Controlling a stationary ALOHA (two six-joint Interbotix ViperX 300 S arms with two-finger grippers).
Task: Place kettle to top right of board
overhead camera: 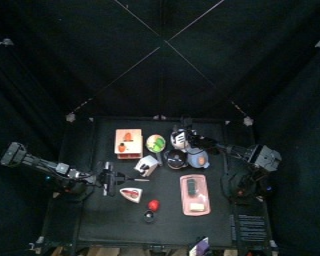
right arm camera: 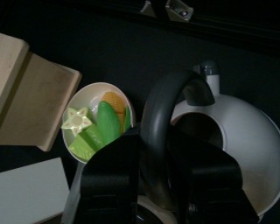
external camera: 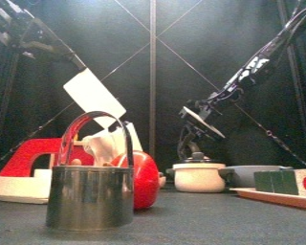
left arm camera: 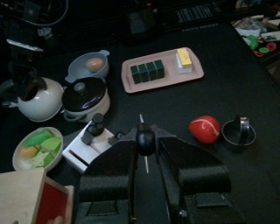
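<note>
1. Kettle (right arm camera: pixel 230 144): white body with a dark arched handle; I see it on the table (overhead camera: pixel 89 205) toward the back, just right of a bowl of fruit (overhead camera: pixel 155 144), which itself lies just right of the wooden board (overhead camera: pixel 125 142).
2. My right gripper (right arm camera: pixel 166 144) is over the kettle, its fingers (right arm camera: pixel 113 166) straddling the handle, one on each side; I cannot tell whether they already press on it.
3. From the top view, the kettle (overhead camera: pixel 183 137) lies right of the board, with the right arm reaching in over it.
4. My left gripper (left arm camera: pixel 143 140) rests low at the table's left; I cannot tell if its fingers are open or closed.
5. Beside the kettle stands a white rice cooker (left arm camera: pixel 84 94).
</note>
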